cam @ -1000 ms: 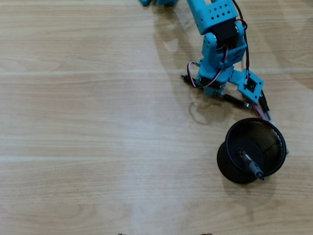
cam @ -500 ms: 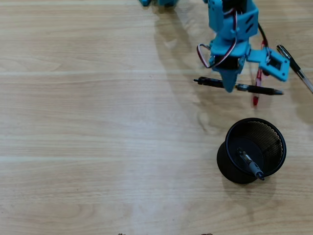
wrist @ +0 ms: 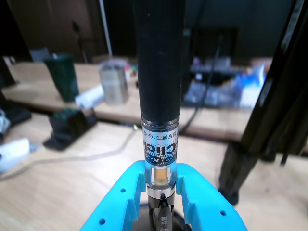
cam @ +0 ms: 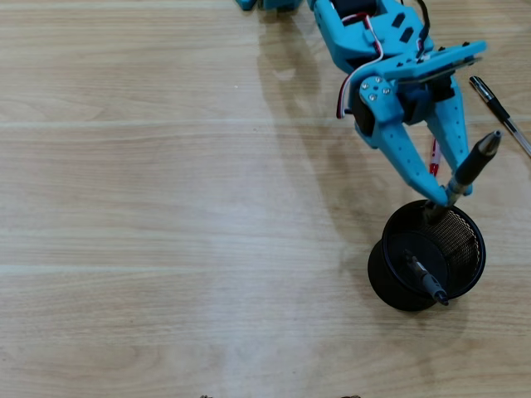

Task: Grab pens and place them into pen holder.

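Note:
In the overhead view my blue gripper [cam: 448, 195] is shut on a black pen [cam: 474, 159] that is tilted, its lower tip hanging over the far rim of the pen holder [cam: 380, 274]. That black mesh cup holds another pen [cam: 427, 280]. A red pen [cam: 433, 157] lies on the table, partly hidden behind the fingers. Another black pen [cam: 498, 108] lies at the far right. In the wrist view the held pen [wrist: 161, 96] stands upright, clamped between the blue fingers [wrist: 118, 202].
The arm's body [cam: 365, 33] reaches in from the top edge of the overhead view. A light wooden tabletop [cam: 166, 207] spreads to the left and below the cup. The wrist view's background shows blurred clutter and a dark stand [wrist: 269, 134].
The gripper has lifted the black pen off the table, turned it from lying flat to tilted, and carried it down-right to the holder's rim. The red pen has stayed on the table.

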### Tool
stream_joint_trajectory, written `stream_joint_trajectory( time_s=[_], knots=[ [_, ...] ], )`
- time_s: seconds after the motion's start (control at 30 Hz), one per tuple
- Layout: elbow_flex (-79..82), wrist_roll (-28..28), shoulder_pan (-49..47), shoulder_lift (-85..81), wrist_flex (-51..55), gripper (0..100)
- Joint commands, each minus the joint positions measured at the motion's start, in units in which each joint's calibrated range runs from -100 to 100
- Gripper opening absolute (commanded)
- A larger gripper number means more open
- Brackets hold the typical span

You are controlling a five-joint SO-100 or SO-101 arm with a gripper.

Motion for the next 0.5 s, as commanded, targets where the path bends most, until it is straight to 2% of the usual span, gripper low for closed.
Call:
stream_joint_trajectory(
  time_s=[0.0,0.23,0.37,0.47],
  knots=[
    [0.2,-0.8,-0.5,2.5,-3.2,2],
    [2.6,-0.8,-4.1,4.8,-1.6,3],
    [5.8,-0.4,-4.8,4.7,-2.3,12],
    [6.7,-0.3,-4.7,4.5,-2.3,13]
  ],
)
